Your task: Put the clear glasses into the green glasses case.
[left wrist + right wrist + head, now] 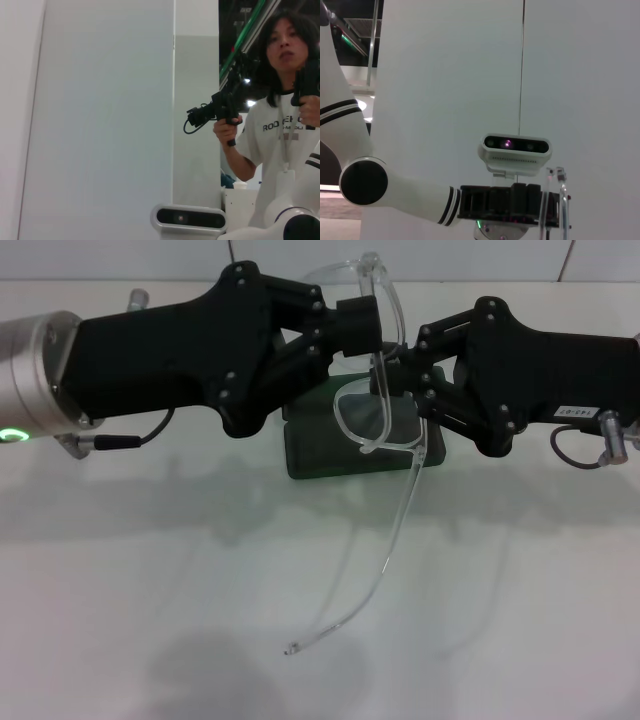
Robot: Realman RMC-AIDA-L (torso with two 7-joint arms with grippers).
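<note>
White surface (150, 640) w/ pale wall behind, head view. Both arms meet mid-frame, raised above the surface.

Left end effector (372, 325): black linkage body, comes in from the left, fingers together on the folded temple arm of the clear colourless plastic glasses (378, 405). Clamped on the temple arm.

Right end effector (400, 370): black, comes in from the right, tips right at the frame just beside the left end effector's tips. Looks pinched on the frame at the bridge between the lens rims, but the contact is partly hidden by the linkage, so can't tell for sure if it is gripping or only touching.

Glasses held up between the two end effectors, frame front roughly upright/edge-on to the head cam, lens rim hanging below the tips. One long thin temple arm unfolded, curving down and toward the cam, tip free above the surface, not touching either end effector.

Dark green rectangular hard glasses case (320, 445) w/ rounded corners sits on the surface directly below and behind both end effectors, mostly hidden by them. Open or closed: can't tell.

Right wrist view: clear frame piece (563, 200) seen just beside the black left end effector (510, 202), white arm segments behind, head camera unit (516, 150) above.

Left wrist view: wall panels, person (280, 100) w/ handheld black controllers, no task items.
</note>
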